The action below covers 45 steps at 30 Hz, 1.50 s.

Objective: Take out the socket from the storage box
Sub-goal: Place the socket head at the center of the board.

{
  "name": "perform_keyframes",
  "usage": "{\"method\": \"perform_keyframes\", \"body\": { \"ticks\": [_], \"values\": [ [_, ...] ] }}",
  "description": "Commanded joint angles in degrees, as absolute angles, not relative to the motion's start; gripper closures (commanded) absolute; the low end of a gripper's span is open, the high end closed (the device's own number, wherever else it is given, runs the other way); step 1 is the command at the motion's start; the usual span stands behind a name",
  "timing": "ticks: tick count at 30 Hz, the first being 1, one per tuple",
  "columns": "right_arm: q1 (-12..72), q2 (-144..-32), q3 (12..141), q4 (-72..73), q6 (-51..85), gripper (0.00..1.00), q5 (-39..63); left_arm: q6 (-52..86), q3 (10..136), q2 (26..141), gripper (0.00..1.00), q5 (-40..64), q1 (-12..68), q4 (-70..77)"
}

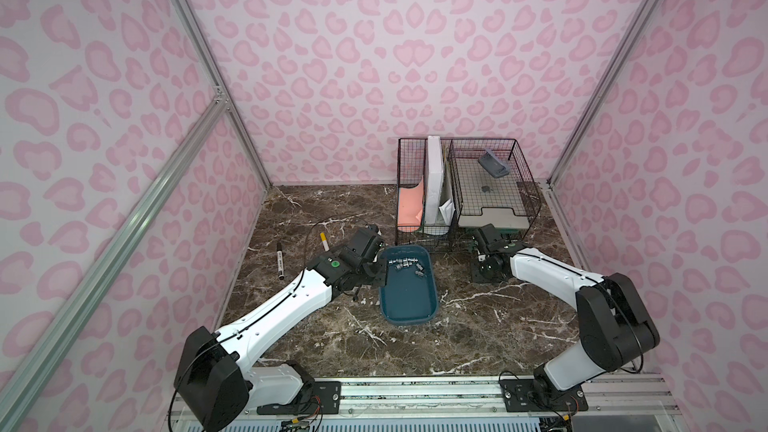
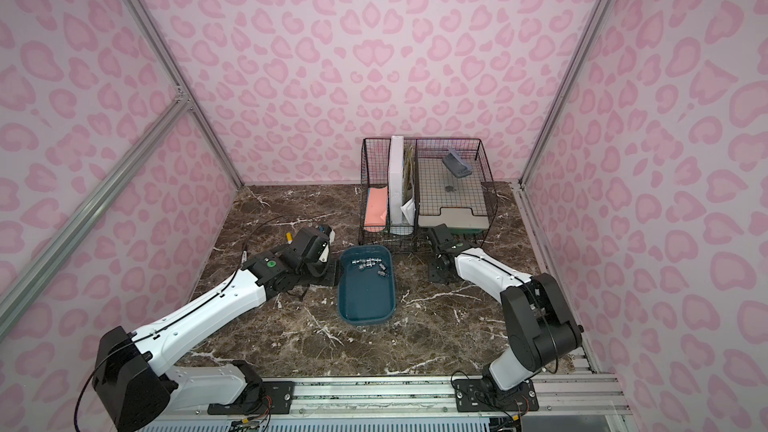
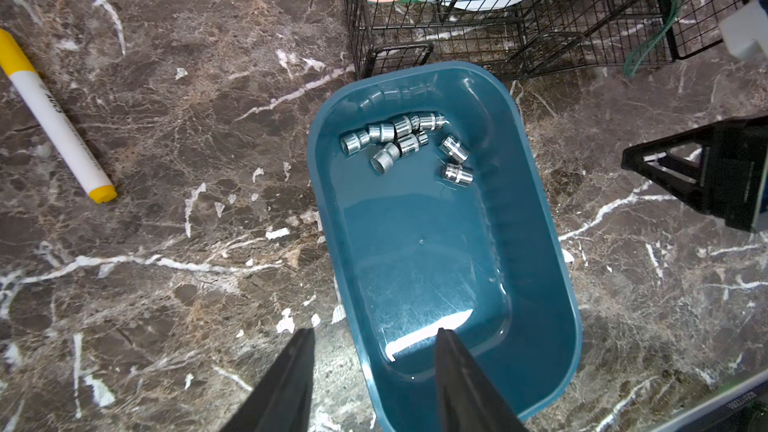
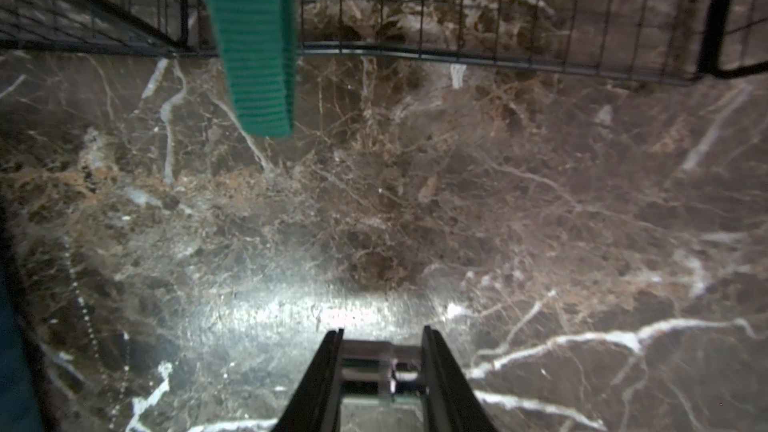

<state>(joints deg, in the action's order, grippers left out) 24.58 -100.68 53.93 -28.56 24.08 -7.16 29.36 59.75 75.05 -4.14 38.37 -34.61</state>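
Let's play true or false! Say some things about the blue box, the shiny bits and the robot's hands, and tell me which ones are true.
1. The sockets in the storage box lie bunched at its end nearest the wire basket. True.
2. The left gripper holds a socket. False: its jaws stand open and empty above the box's rim.
3. The yellow-capped marker lies inside the box. False: it lies on the table, outside the box.
4. The right gripper is closed on a silvery socket. True.
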Motion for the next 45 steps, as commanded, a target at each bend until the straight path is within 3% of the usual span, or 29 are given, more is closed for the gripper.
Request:
{"method": "perform_keyframes", "body": {
  "ticks": [1,11,31,45],
  "values": [
    [23.68,-102.47,54.33,-24.24,22.51,0.71,-5.73,29.97,60.71,76.43,0.49,-4.30,39.00,-32.87],
    [23.43,-106.58,53.98,-21.36,21.58,0.67,-4.36,31.02,61.78,78.23,0.49,-4.74,40.29,-32.59],
    [23.27,-104.68,54.85,-24.08,20.94,0.49,-4.75,30.38,62.57,79.61,0.49,-4.99,40.75,-32.68],
    [23.68,-93.12,50.26,-28.60,22.58,0.48,-2.81,18.51,76.11,99.66,0.59,-4.54,40.88,-35.13]
  ]
}}
